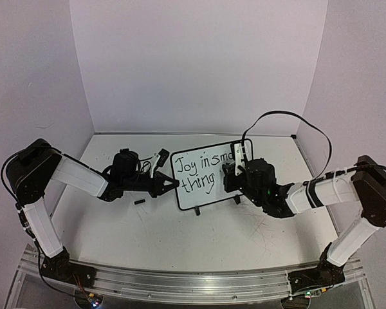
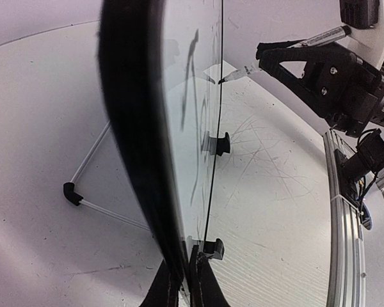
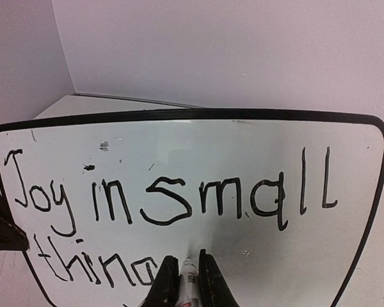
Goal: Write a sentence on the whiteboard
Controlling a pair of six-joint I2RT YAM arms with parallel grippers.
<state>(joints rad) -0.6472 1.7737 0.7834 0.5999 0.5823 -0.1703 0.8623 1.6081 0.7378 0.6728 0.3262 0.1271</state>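
The whiteboard point(image 1: 209, 190) stands upright at mid-table, its black frame point(image 2: 134, 128) edge-on in the left wrist view. My left gripper point(image 1: 170, 184) point(image 2: 187, 276) is shut on its left edge. The sentence point(image 1: 201, 168) point(image 3: 173, 198) reads "Joy in small" on the first line, with "thing" below it, partly hidden behind the fingers point(image 3: 168, 281). My right gripper point(image 1: 231, 172) point(image 3: 187, 261) is shut on a white marker point(image 3: 189, 284) point(image 2: 320, 38). The marker's tip point(image 2: 229, 77) is held just off the board's face point(image 3: 243, 147) just right of "thing".
A small black piece point(image 1: 139, 202) lies on the table left of the board. The board's black feet point(image 1: 197, 211) point(image 2: 215, 248) rest on the scratched tabletop. A thin wire prop point(image 2: 83, 198) reaches out behind the board. A metal rail point(image 1: 193, 283) runs along the near edge.
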